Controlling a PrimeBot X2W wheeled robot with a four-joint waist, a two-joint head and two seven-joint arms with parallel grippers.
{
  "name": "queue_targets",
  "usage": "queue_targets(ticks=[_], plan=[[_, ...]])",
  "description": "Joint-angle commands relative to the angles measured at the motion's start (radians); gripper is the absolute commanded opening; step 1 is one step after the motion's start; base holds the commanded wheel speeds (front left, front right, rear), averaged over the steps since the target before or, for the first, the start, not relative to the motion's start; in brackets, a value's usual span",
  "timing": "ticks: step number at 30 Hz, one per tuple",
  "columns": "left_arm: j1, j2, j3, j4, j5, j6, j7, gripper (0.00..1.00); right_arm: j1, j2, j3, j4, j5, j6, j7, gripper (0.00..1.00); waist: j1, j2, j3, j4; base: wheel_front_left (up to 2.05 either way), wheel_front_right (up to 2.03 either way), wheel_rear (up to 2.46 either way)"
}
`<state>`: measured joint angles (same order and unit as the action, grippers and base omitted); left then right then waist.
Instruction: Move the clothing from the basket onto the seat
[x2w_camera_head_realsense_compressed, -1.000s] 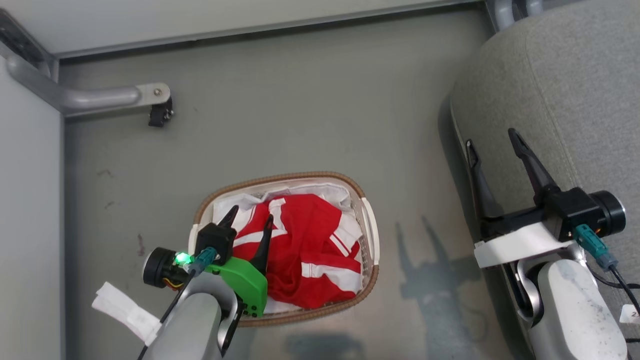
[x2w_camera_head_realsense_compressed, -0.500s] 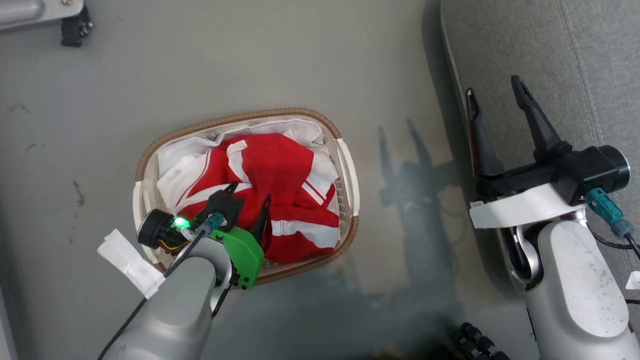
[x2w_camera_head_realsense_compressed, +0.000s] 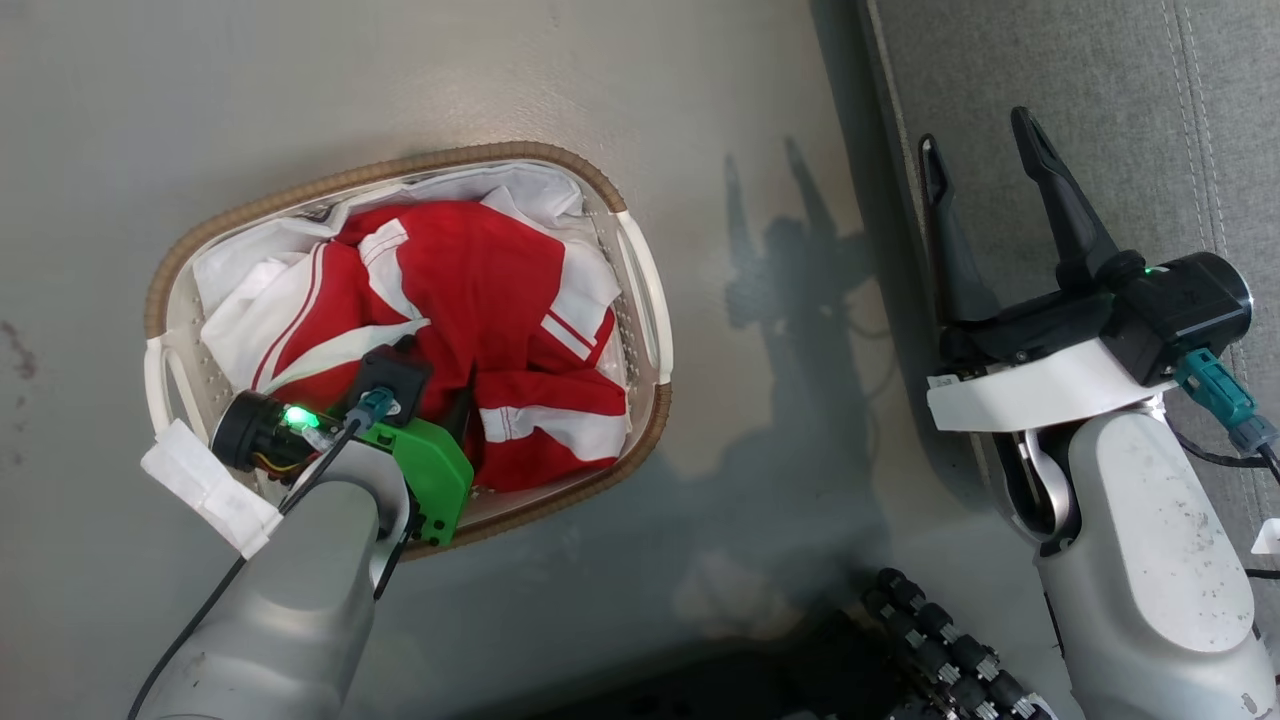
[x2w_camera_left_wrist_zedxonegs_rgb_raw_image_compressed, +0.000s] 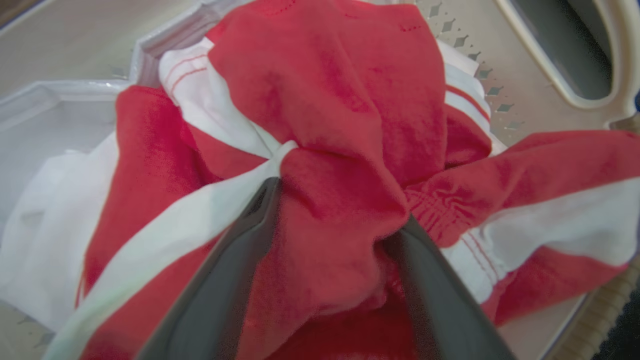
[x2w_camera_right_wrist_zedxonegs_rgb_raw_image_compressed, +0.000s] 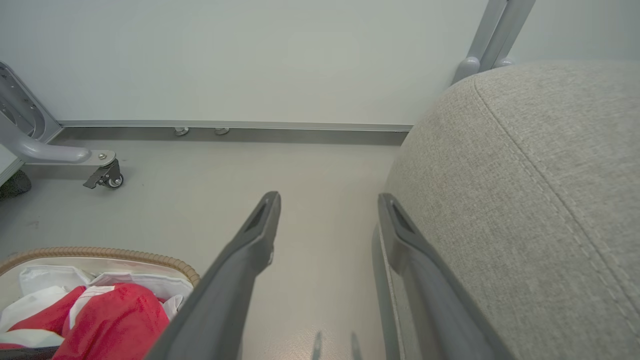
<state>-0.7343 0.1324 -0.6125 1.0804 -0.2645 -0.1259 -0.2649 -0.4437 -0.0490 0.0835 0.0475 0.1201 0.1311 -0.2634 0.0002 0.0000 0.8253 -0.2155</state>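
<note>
Smooth grey floor (x2w_camera_head_realsense_compressed: 400, 80), your view's centre-left: 1 oval perforated basket (x2w_camera_head_realsense_compressed: 645, 290), woven rim, holding crumpled red clothing (x2w_camera_head_realsense_compressed: 470, 270); left gripper (x2w_camera_left_wrist_zedxonegs_rgb_raw_image_compressed: 339, 202) splayed astride 1 fold; right gripper (x2w_camera_head_realsense_compressed: 978, 130) splayed, empty, at edge of woven grey seat (x2w_camera_head_realsense_compressed: 1100, 80).

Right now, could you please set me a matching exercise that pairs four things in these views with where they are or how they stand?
Things:
1. clothing
2. basket
3. left gripper
4. right gripper

States:
A. open and empty, near the edge of the grey seat
B. standing on the floor
C. heaped inside the basket
D. open, fingers pushed into the red fabric, a fold between them

Pairs: 1-C, 2-B, 3-D, 4-A
</note>
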Motion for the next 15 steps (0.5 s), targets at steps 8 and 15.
queue_targets(ticks=[8,15], plan=[[-0.002,-0.003,0.034,-0.017,-0.023,0.013,0.001,0.0,0.003,-0.003,0.007,0.017,0.006,-0.001,-0.002,1.0,-0.0002,0.0,-0.001,-0.022,0.0,0.0,0.0],[0.043,-0.009,0.045,-0.066,-0.012,0.01,0.001,0.0,0.02,-0.003,0.004,0.035,-0.014,-0.001,-0.002,1.0,-0.0002,0.0,-0.078,0.005,0.0,0.0,0.0]])
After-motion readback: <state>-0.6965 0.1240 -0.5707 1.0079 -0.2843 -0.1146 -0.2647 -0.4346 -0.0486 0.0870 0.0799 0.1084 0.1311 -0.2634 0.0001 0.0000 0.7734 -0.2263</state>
